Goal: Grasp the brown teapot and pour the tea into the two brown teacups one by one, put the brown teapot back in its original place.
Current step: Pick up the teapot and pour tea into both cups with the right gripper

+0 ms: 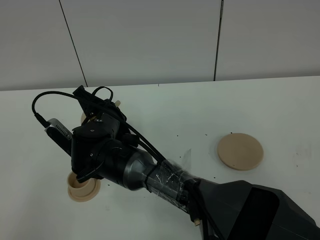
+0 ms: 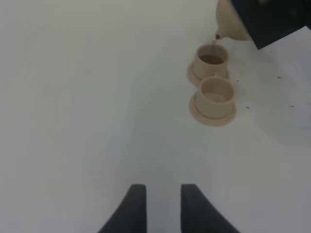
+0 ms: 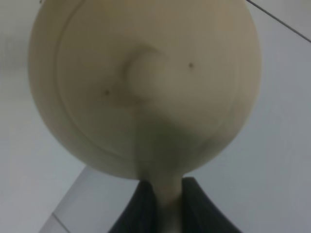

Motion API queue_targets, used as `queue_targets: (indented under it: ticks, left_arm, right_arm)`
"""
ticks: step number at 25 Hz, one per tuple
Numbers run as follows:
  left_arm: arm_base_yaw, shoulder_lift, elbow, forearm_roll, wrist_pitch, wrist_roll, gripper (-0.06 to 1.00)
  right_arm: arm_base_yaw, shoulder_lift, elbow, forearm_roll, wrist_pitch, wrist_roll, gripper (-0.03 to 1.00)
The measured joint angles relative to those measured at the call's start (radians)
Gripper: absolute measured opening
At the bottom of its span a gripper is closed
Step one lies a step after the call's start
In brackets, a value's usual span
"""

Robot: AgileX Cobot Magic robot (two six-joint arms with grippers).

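A matte white table (image 1: 200,110) meets a pale panelled wall (image 1: 150,40) with dark seams. The flat round clay disc (image 1: 240,151) lies on the right. The black right arm (image 1: 130,167) reaches across to the left, above the near cup (image 1: 78,181).

In the left wrist view, the left gripper (image 2: 163,206) hangs empty, jaws apart. The teapot (image 2: 228,22) tilts over the far cup (image 2: 212,59), which holds brown tea.

In the right wrist view, the right gripper (image 3: 167,201) is clamped on the teapot's handle, below its smooth knobbed lid (image 3: 146,82).
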Motion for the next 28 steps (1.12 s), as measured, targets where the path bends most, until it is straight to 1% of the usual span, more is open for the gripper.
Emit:
queue_targets:
  ticks: [11, 18, 28]
  left_arm:
    - [0.0, 0.0, 0.0, 0.0, 0.0, 0.0, 0.24]
    - [0.0, 0.0, 0.0, 0.0, 0.0, 0.0, 0.24]
    - [0.0, 0.0, 0.0, 0.0, 0.0, 0.0, 0.24]
  right_arm:
    - [-0.002, 0.0, 0.0, 0.002, -0.003, 0.018, 0.09]
    - [-0.011, 0.0, 0.0, 0.033, 0.0, 0.032, 0.09]
    - [-0.01, 0.0, 0.0, 0.052, 0.0, 0.052, 0.09]
